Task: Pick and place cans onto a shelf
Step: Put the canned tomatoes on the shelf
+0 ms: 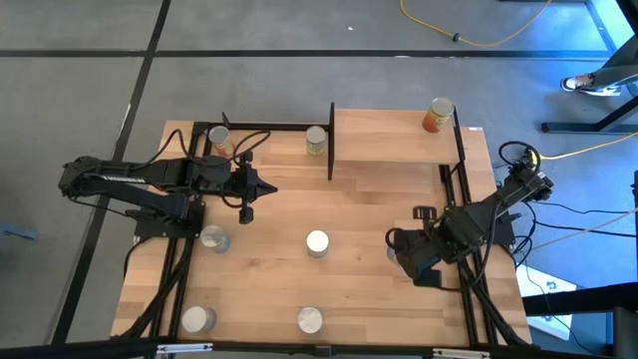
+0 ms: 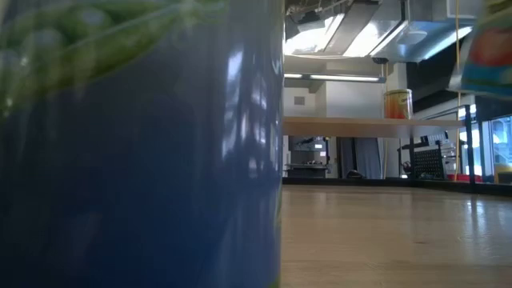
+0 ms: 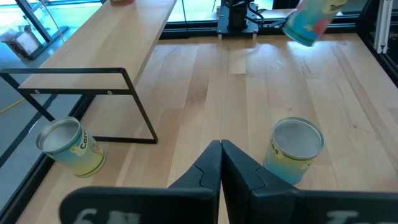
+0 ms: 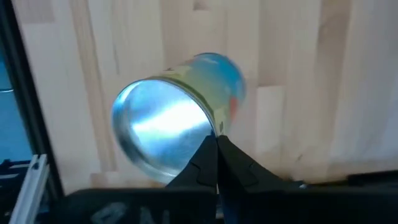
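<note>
The worktop point(image 1: 369, 214) fills most of the overhead view, a pale wood surface with black rails along its edges. On its far right part stands the shelf point(image 1: 394, 134), a raised light-wood board on thin black posts, and one orange-labelled can point(image 1: 438, 115) already sits on its far right corner. The other cans are spread about the worktop: one at the far left corner point(image 1: 219, 139) beside the left arm, one just left of the shelf's edge point(image 1: 316, 140), one in the middle point(image 1: 317, 242), one at the left below the arm point(image 1: 213, 237), and two along the near edge point(image 1: 198, 319) point(image 1: 310, 319). A blue-labelled can point(image 4: 180, 115) hangs right in front of the right arm's camera, tilted with its silvery top toward the lens (it is lifted off the wood). The left pincer point(image 1: 249, 192) hovers over the worktop left of centre with its fingers pressed together and nothing between them; the right pincer point(image 4: 217, 146) is high above the right side, its tips pinched shut on the rim of that blue can, holding it. These cans look rigid and smooth, probably fairly heavy if full, so the metal wall could slip under a light pinch. The sound hold, in my judgement, is across the label at mid-height with the can upright, fingers spread wide first.
</note>
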{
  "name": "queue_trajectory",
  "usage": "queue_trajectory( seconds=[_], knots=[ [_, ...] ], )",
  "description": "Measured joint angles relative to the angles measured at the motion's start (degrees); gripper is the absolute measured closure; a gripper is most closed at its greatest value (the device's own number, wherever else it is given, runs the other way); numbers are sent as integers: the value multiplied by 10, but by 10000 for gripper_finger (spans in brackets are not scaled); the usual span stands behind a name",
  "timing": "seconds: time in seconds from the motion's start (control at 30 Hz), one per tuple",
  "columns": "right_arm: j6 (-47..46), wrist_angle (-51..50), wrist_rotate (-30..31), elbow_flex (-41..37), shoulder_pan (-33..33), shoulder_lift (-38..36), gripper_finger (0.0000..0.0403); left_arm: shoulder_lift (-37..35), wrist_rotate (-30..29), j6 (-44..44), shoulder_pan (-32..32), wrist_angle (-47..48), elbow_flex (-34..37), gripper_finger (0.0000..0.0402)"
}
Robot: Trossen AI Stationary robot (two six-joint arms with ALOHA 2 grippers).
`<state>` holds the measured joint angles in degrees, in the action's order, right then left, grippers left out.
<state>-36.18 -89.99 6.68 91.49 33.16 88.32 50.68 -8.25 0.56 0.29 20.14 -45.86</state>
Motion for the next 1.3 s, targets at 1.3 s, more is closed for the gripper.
queue_trajectory(
  seconds=[1.3],
  knots=[
    [200,0,193,1,-302,-145,403,0,0,1,0,0,0,401]
  ],
)
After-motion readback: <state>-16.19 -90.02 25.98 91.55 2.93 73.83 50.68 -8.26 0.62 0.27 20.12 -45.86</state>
